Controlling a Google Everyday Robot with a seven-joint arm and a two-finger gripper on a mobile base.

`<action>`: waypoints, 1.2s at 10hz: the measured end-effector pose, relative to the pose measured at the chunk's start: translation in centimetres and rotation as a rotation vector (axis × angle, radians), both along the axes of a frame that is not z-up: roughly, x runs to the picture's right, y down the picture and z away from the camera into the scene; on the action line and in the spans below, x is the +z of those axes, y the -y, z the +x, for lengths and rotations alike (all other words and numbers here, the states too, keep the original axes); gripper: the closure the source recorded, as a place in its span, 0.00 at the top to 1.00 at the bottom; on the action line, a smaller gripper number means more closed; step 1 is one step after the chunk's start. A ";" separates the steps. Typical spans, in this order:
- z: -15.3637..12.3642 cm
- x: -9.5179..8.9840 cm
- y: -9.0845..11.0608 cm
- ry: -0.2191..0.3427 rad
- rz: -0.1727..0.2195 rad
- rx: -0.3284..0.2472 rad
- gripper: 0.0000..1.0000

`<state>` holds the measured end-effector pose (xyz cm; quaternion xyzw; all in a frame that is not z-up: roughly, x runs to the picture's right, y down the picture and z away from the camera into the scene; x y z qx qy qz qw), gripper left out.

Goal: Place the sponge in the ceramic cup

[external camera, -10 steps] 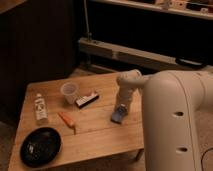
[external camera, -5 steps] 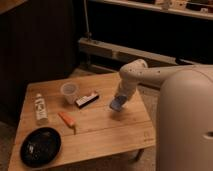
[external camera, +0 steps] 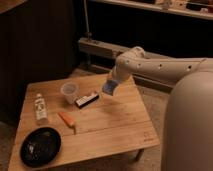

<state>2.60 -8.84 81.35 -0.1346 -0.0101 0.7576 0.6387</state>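
Observation:
The blue sponge (external camera: 109, 88) hangs in the air above the wooden table (external camera: 115, 125), held at the tip of my gripper (external camera: 112, 84), which is shut on it. The white arm reaches in from the right. The ceramic cup (external camera: 69, 92) stands upright on the table to the left of the sponge, a pale round cup with a wide rim. The black-and-white block (external camera: 87, 99) lies on the table between the cup and the spot below the sponge.
A clear bottle with a white label (external camera: 40, 108) lies at the left edge. An orange stick-like item (external camera: 67, 120) lies in front of the cup. A black round plate (external camera: 40, 146) sits at the front left corner. A dark cabinet stands behind.
The gripper has lifted the sponge off the table and carried it up and leftward toward the cup. The arm has stretched out further from the right.

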 end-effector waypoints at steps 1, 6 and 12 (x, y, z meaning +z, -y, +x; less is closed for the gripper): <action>-2.5 -0.3 1.7 0.039 0.048 -0.034 0.00; -12.4 -2.0 5.3 0.221 0.202 -0.189 0.00; -15.6 -3.1 4.5 0.314 0.307 -0.287 0.00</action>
